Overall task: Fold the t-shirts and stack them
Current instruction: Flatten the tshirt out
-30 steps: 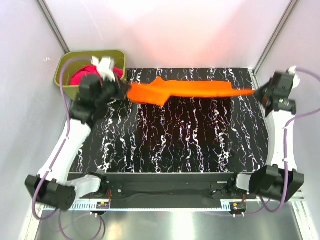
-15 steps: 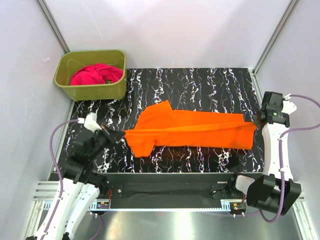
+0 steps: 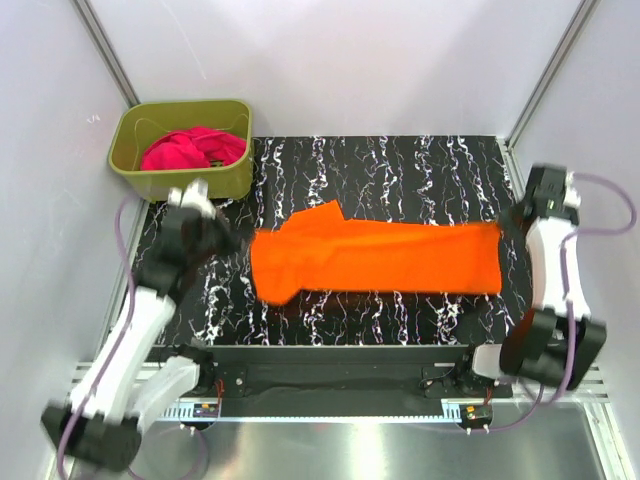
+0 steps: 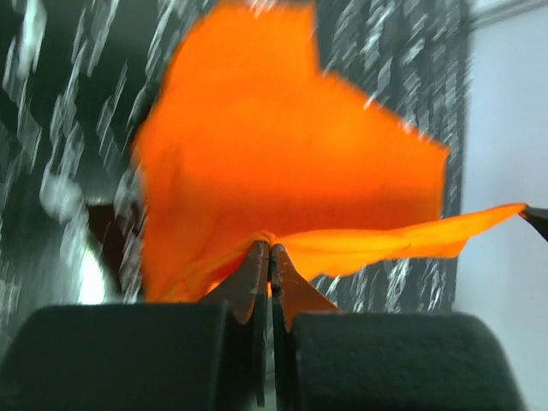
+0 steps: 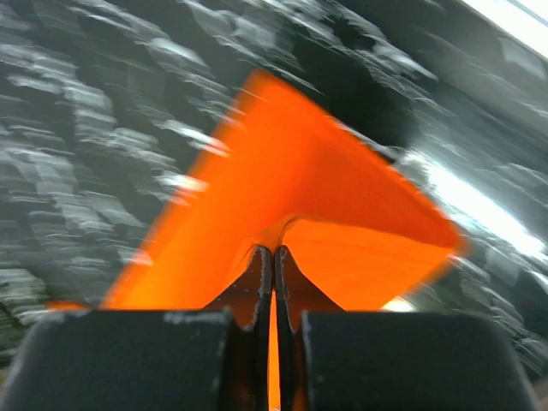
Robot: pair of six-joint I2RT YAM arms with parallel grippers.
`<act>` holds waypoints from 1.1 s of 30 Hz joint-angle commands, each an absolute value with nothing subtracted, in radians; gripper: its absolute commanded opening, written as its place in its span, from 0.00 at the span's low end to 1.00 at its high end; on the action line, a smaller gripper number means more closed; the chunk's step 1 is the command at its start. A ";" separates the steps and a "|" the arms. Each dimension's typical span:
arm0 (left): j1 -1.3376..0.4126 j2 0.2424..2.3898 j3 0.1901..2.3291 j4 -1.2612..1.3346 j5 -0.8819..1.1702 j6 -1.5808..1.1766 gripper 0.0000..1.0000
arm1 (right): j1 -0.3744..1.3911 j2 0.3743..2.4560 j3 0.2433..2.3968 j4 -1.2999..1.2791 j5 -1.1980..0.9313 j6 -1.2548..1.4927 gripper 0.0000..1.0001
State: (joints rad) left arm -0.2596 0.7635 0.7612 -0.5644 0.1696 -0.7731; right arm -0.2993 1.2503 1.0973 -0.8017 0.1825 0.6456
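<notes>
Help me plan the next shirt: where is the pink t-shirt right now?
In the top view, the pink t-shirt lies bunched inside the olive-green tub at the far left corner, apart from the orange t-shirt stretched over the table.

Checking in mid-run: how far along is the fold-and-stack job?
Done: the orange t-shirt is stretched out lengthwise over the table. In hand: the left end effector and the right end effector are each shut on an opposite end of it. Left: folding it, then the magenta t-shirt, crumpled in the olive tub, and stacking both.
</notes>
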 commanded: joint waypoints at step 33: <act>-0.087 1.139 1.087 0.097 0.362 -0.564 0.00 | -0.308 1.347 1.324 -0.459 -0.040 0.738 0.00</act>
